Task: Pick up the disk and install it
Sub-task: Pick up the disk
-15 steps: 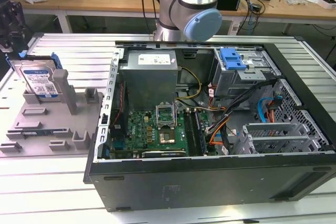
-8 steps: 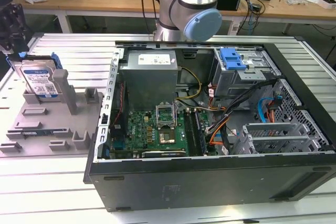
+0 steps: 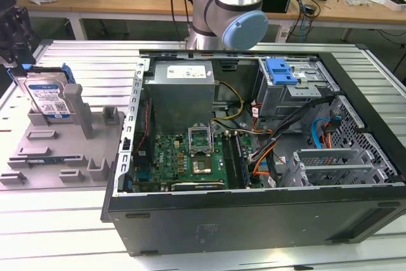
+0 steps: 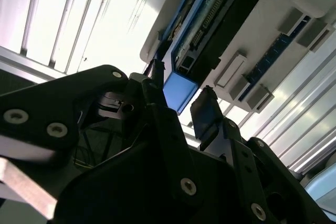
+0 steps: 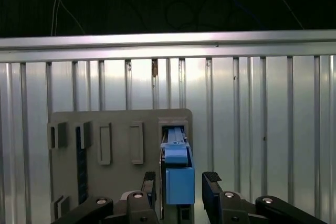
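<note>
The disk (image 3: 47,96) is a silver drive with a white-and-blue label in a blue carrier. It stands on edge in a slot of the grey holder plate (image 3: 63,150) at the exterior view's left. My black gripper (image 3: 18,55) hangs just above its top edge. In both wrist views the open fingers straddle the carrier's blue end (image 5: 178,179) (image 4: 181,90), with a small gap on each side. One finger (image 5: 149,182) is on one side and the other finger (image 5: 211,184) on the opposite side. The gripper (image 5: 180,184) (image 4: 182,100) holds nothing.
An open computer case (image 3: 254,131) lies to the exterior view's right of the holder. It has a grey power supply (image 3: 181,90), a motherboard (image 3: 190,153) and a drive bay with a blue latch (image 3: 281,71). The arm's base (image 3: 228,11) stands behind it. Ribbed aluminium table (image 5: 262,129) surrounds the holder.
</note>
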You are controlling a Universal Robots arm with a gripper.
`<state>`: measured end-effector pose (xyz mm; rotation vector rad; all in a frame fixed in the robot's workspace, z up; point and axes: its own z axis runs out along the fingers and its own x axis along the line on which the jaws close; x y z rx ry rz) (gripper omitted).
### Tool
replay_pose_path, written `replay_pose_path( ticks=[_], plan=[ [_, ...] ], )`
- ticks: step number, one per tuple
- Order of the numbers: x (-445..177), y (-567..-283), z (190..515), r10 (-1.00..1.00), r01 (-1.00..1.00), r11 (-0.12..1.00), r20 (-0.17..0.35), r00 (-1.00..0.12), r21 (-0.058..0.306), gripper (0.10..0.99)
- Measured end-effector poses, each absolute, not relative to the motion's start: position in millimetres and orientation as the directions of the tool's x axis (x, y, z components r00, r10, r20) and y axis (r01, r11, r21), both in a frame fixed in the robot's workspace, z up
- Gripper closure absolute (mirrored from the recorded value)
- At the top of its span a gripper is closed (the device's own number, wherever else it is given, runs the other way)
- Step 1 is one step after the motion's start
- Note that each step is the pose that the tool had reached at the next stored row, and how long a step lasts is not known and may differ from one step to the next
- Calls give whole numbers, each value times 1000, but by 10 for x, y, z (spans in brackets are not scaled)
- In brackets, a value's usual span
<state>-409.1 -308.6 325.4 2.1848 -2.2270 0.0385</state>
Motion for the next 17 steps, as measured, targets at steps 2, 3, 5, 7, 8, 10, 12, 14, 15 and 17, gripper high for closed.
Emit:
replay_pose_path(
  ticks=[2, 3, 5, 7, 8, 10, 12, 14, 15, 17],
  plan=[
    [-4092, -3085, 3229, -999, -1000, 19, 33, -19, -2, 604],
    [-4092, -3085, 3220, -999, -1000, 19, 33, -19, -3, 604],
    [-4092, -3085, 3207, -999, -1000, 19, 33, -19, -2, 604],
    [-4092, -3085, 3192, -999, -1000, 19, 33, -19, -2, 604],
    [-4092, -3085, 3185, -999, -1000, 19, 33, -19, -2, 604],
    [-4092, -3085, 3169, -999, -1000, 19, 33, -19, -2, 604],
    [-4092, -3085, 3147, -999, -1000, 19, 33, -19, -3, 604],
    [-4092, -3085, 3127, -999, -1000, 19, 33, -19, -2, 604],
    [-4092, -3085, 3119, -999, -1000, 19, 33, -19, -2, 604],
    [-4092, -3085, 3108, -999, -1000, 19, 33, -19, -3, 604]
  ],
)
